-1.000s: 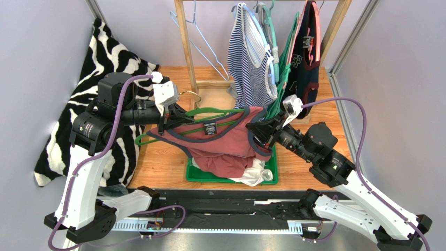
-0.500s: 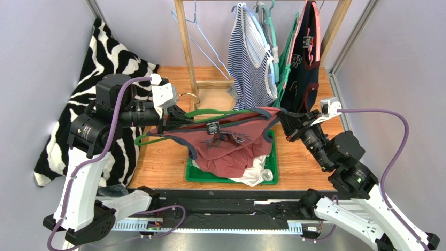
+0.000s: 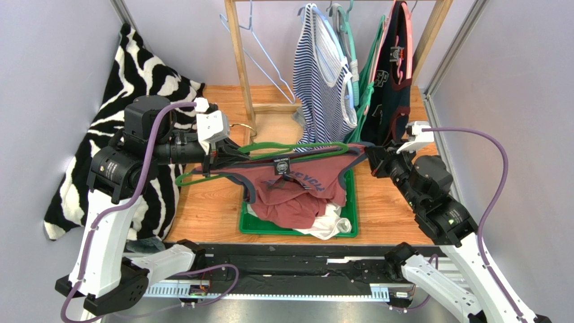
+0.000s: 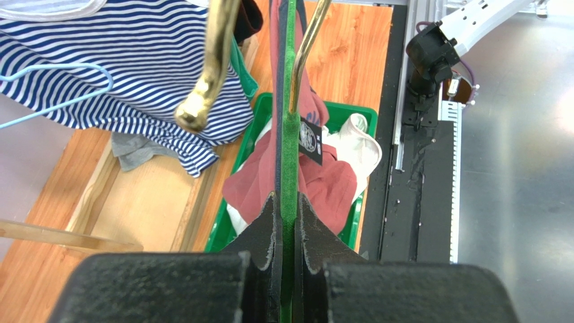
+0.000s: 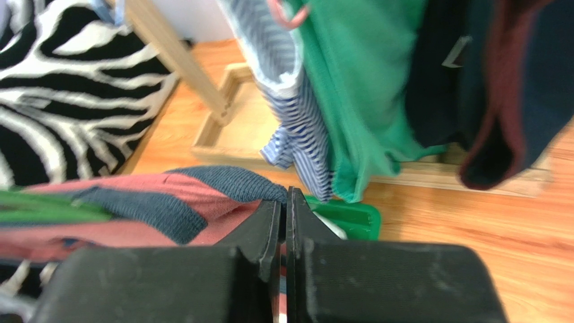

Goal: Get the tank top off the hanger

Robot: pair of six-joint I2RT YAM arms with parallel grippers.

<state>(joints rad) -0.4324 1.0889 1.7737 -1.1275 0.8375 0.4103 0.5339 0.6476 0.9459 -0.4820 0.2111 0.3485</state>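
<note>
A maroon tank top (image 3: pixel 296 185) with dark blue trim hangs across a green hanger (image 3: pixel 296 149) above the green bin. My left gripper (image 3: pixel 217 156) is shut on the hanger's left end; in the left wrist view the green bar (image 4: pixel 288 134) runs between its jaws (image 4: pixel 287 202). My right gripper (image 3: pixel 374 158) is shut on the top's right shoulder strap and holds it stretched to the right. In the right wrist view the blue-trimmed strap (image 5: pixel 222 182) enters the closed jaws (image 5: pixel 283 198). The top's lower part (image 4: pixel 330 188) droops into the bin.
A green bin (image 3: pixel 252 225) with white and red cloth stands on the wooden floor. A wooden rack (image 3: pixel 237 54) behind holds a striped top (image 3: pixel 322 81), green and dark garments (image 3: pixel 391 74) and empty blue hangers. A zebra cloth (image 3: pixel 135 74) hangs at left.
My right gripper has pulled the strap to the right and back, from near the bin's right edge to just past it. The top now hangs stretched between my grippers. The left arm has held still.
</note>
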